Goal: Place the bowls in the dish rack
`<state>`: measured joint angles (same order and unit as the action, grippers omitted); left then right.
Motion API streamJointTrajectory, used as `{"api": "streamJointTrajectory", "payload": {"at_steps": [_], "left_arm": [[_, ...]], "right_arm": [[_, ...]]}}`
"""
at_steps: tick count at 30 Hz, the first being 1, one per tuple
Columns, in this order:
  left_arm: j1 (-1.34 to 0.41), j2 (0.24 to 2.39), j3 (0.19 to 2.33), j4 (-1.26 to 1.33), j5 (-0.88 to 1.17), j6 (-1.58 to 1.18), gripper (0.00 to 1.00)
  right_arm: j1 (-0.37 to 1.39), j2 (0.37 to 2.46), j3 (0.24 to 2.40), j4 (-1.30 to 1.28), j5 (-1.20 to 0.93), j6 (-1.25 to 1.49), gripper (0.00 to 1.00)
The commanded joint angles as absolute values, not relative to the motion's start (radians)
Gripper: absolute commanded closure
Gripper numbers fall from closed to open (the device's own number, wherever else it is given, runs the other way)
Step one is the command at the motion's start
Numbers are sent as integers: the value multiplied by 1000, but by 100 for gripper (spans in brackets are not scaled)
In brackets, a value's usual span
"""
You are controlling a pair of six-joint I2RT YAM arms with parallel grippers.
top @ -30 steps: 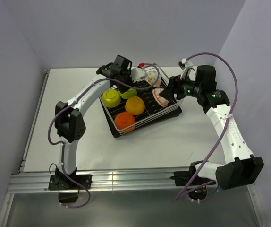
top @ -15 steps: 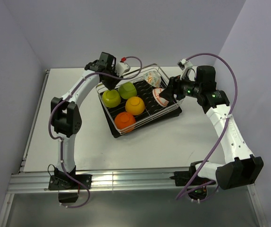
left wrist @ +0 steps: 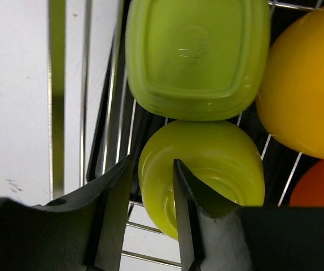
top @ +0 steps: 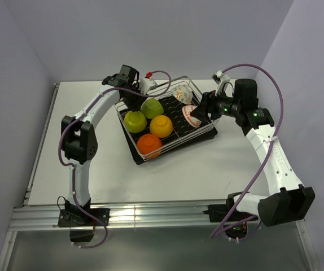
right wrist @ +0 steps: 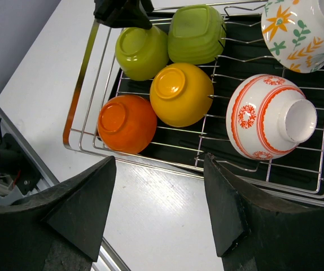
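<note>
The left gripper (left wrist: 150, 169) has its 2 fingers a little apart, clamped on nothing. It hangs over the far-left corner of the dish rack (right wrist: 86, 68), and the slot between the fingers shows the edge of the lime bowl (right wrist: 141, 52). Whether a fingertip touches that bowl I cannot tell.

The right gripper (right wrist: 159, 161) is spread wide and empty, above the rack's right side.

The left wrist view catches only 4 bowls, all cropped, and the orange bowl (right wrist: 127, 123) is a mere sliver there. In the right wrist view the leaf-print bowl (right wrist: 300, 28) is cut off at the top corner.

All 6 bowls sit inside the 1 rack: 1 lime, 1 squarish green bowl (right wrist: 197, 34), 1 yellow bowl (right wrist: 182, 93), 1 orange, 1 red-and-white bowl (right wrist: 266, 116) and 1 leaf-print. The first 4 are turned base-up and the last 2 are tilted.
</note>
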<state>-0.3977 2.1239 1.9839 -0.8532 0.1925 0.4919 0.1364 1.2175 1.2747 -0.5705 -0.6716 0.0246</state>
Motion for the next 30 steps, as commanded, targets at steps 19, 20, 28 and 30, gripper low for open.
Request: {"api": "streamJointTrajectory", "payload": {"at_steps": [19,20,28,30], "left_arm": [[-410,1993,2037,-888,295,434,29],[-408,1982,2043,-868,295,422,29],[-400,1839,2065,-726,337,232,1],[-400,1810,2063,-704,342,161,1]], "right_arm": [[124,1193,1307,-575,-678,14,28],[126,1193,1308,-575,-677,15,28],[124,1172,1338,-597,-646,18,24],[126,1164,1342,-613,-629,12,21]]}}
